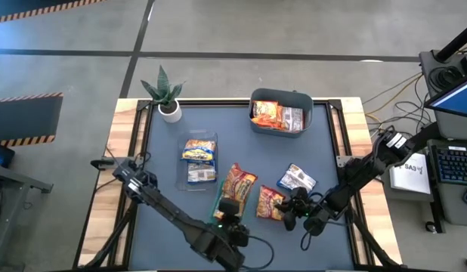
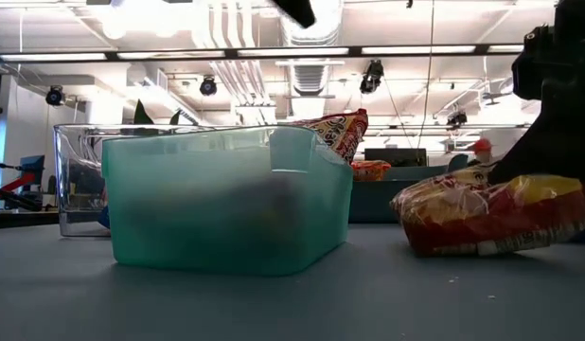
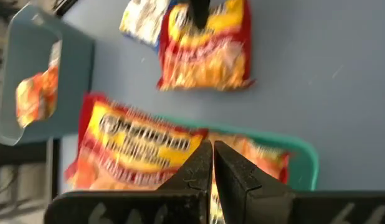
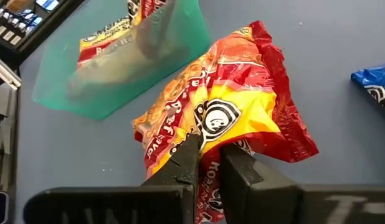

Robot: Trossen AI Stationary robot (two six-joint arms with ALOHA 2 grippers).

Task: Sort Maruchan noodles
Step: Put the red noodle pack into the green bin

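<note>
Crinkled orange-red noodle packet [image 4: 227, 118] is gripped at its edge by the right gripper [image 4: 208, 152] fingers, on the matte grey desk [image 1: 324, 143] beside the translucent green tray [image 4: 86, 81]. Left gripper [image 3: 211, 163] fingers are clenched together, empty, above another glossy packet [image 3: 136, 146] leaning in the tray.

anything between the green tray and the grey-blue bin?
Yes. In the high view an orange-red noodle packet leans out over the green tray's far rim toward the grey-blue bin; beyond the packet only bare table mat up to the bin.
</note>
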